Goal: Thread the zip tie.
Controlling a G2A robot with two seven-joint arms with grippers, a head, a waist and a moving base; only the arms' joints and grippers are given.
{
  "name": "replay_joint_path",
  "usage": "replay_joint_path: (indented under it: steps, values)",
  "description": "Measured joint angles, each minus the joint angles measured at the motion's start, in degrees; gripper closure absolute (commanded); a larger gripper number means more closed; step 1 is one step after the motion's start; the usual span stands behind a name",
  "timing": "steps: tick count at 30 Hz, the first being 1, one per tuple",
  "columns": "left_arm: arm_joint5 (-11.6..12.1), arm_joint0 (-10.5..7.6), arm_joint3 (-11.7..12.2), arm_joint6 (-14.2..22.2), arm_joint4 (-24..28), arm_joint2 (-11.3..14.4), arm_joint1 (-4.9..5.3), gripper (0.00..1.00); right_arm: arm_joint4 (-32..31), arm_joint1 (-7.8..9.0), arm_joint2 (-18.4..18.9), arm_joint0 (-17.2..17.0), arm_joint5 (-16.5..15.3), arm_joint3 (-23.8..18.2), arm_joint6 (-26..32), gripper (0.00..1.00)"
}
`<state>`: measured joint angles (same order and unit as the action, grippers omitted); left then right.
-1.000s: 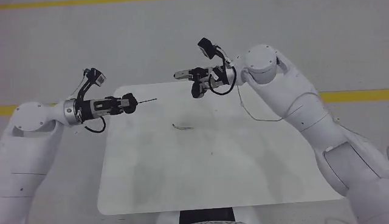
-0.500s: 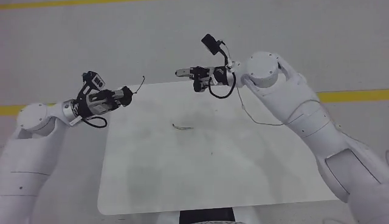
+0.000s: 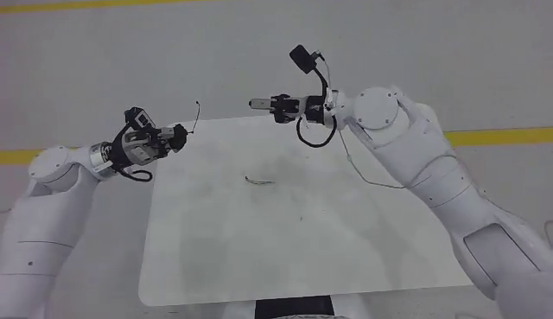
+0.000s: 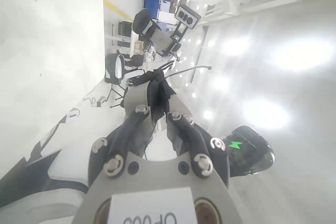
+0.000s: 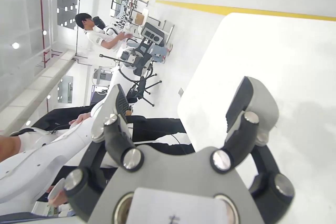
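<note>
Pinching zip tie (image 4: pixel 189 69) in left end effector (image 4: pixel 156 79), right end effector (image 5: pixel 181 84) spread apart

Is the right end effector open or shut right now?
Open. The right end effector has its fingers spread wide apart, with nothing held between them.

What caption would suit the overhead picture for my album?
Left gripper holds a black zip tie near the table corner, open right gripper opposite, a curved strip on the table.

We see glossy white arm shells (image 3: pixel 432 159) at nine and three o'clock, black wrist cables (image 3: pixel 309 140), and a grey, silver-screwed right gripper (image 5: pixel 181 91)
</note>
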<state>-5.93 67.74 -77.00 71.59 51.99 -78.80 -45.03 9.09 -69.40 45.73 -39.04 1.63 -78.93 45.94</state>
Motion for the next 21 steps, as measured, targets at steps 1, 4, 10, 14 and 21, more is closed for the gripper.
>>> replay_joint_path:
  steps: [1,4,10,14,21]
  values:
    - [-0.14,0.12,-0.13,-0.46,0.31,0.13,-0.07,1.0,-0.05,0.0,-0.05,-0.07,0.0,-0.01,-0.05,0.0]
    - [-2.95,0.46,-0.45,-3.02,3.37,1.12,-0.51,1.0,-2.8,-0.11,-0.7,-1.03,-2.28,-0.97,-1.13,0.0]
    - [-7.32,-0.28,-0.51,-4.0,7.45,3.05,-1.19,1.0,-7.71,-1.04,-2.13,-1.28,-11.45,-0.88,-6.62,0.0]
    - [-7.22,-0.57,-0.81,-4.27,6.67,4.05,-1.43,1.0,-11.19,-1.94,-3.52,-0.77,-18.03,0.11,-10.32,0.0]
    - [-5.49,-0.64,-1.3,-4.41,5.31,4.38,-1.51,1.0,-13.75,-2.32,-4.23,-0.49,-21.03,0.55,-12.19,0.0]
